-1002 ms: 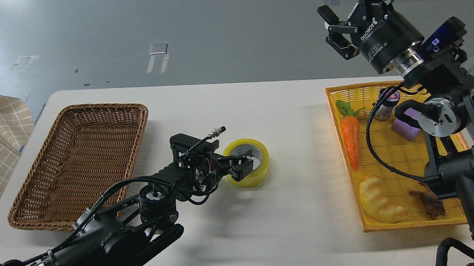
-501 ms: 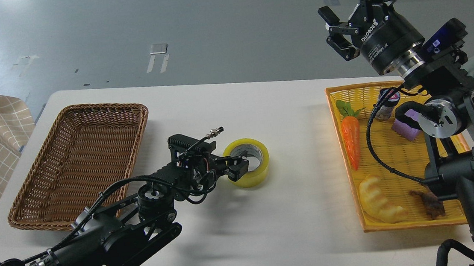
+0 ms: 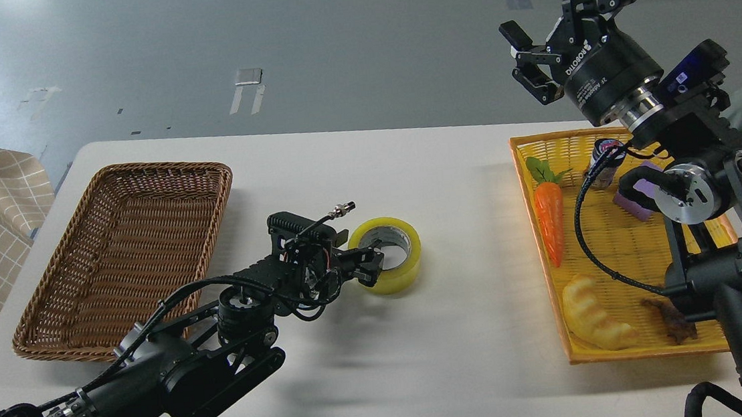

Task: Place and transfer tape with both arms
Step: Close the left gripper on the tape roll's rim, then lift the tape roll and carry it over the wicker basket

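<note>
A brown basket (image 3: pixel 123 257) sits on the worktop (image 3: pixel 436 337), left of the left tool (image 3: pixel 368 267). That tool touches the near-left wall of the tape (image 3: pixel 397 263), which lies flat; whether it pinches, I cannot tell. The right tool (image 3: pixel 545 15) is spread, raised above a yellow tray (image 3: pixel 558 313).

Left arm (image 3: pixel 176 366) stretched low from bottom left, left gripper (image 3: pixel 368 267) at its far end, finger gap unreadable. Right arm (image 3: pixel 716 239) bent upward, right gripper (image 3: pixel 539 16) raised high, fingers spread wide, holding nothing.
</note>
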Robot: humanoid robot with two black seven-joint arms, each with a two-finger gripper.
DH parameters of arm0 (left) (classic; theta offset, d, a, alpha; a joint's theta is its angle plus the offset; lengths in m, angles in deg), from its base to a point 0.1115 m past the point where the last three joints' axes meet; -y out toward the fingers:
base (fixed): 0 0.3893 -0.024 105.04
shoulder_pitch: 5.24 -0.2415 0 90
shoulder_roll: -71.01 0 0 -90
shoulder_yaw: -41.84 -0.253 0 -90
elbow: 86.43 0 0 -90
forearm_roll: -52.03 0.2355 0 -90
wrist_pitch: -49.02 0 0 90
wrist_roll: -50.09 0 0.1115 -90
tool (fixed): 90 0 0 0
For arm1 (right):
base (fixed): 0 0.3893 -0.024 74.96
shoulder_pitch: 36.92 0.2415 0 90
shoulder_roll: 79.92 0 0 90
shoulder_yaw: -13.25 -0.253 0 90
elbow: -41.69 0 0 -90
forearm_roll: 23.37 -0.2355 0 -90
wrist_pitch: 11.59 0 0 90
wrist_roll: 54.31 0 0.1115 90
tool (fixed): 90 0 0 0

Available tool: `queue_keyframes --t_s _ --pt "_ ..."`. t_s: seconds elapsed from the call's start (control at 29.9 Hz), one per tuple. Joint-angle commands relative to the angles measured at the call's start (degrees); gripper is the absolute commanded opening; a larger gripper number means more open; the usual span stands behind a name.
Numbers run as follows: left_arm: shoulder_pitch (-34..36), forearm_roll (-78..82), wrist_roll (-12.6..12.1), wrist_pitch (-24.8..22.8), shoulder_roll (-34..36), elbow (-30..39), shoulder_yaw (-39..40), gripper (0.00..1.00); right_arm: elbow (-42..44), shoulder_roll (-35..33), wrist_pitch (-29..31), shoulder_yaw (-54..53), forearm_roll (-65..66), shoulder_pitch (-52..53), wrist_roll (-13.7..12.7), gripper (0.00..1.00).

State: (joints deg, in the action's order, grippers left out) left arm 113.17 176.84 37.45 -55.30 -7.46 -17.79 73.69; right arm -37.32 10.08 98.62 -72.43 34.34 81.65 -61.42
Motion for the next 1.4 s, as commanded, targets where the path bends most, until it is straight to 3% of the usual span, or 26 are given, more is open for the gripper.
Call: queue_keyframes --t_s 0.0,0.1,0.73,0.97,1.37 --pt "0.24 -0.27 -0.36 -1.23 0.07 -0.01 -0.03 0.19 0.00 0.00 0.00 -0.02 0.04 -0.36 -0.01 1.00" --pt "0.24 -1.14 -0.45 -2.72 -0.45 -0.01 0.05 0.00 0.00 0.00 0.00 -0.02 0.04 -0.44 0.08 1.00" --pt "6.03 -7.48 -0.80 -3.43 0.86 0.96 0.05 0.00 0.17 0.00 0.00 -0.02 0.04 -1.41 0.17 1.00" --pt "9.47 -7.83 -0.71 -5.01 6.04 1.75 0.49 0.00 0.17 0.00 0.00 -0.02 -0.05 -1.41 0.17 1.00" --pt "11.58 -8.44 -2.30 -5.19 22.83 8.70 0.58 0.00 0.26 0.00 0.00 0.07 -0.05 -2.46 0.35 1.00"
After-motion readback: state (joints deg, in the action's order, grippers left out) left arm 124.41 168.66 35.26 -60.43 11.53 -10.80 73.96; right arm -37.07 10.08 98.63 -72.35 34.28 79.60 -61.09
